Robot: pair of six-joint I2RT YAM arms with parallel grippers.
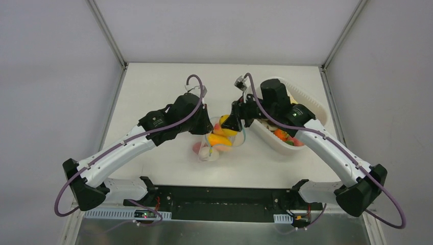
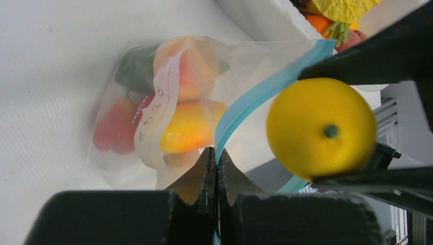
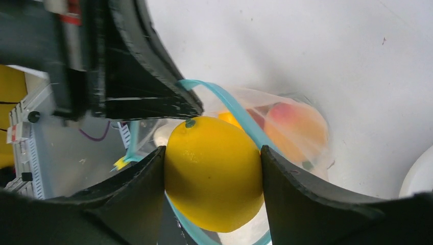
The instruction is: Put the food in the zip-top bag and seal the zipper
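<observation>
We see a white rounded tub on the pale table, at about two o'clock from the table's middle, lying aslant near the right edge. Grey wall panels stand at nine, twelve and three o'clock, with silver corner posts at eleven and one. A brushed metal strip runs along six o'clock.

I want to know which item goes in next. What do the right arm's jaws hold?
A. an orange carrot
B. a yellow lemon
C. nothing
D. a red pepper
B: in the right wrist view the right jaws press on both sides of the yellow lemon, next to the blue edge of the bag.
</observation>
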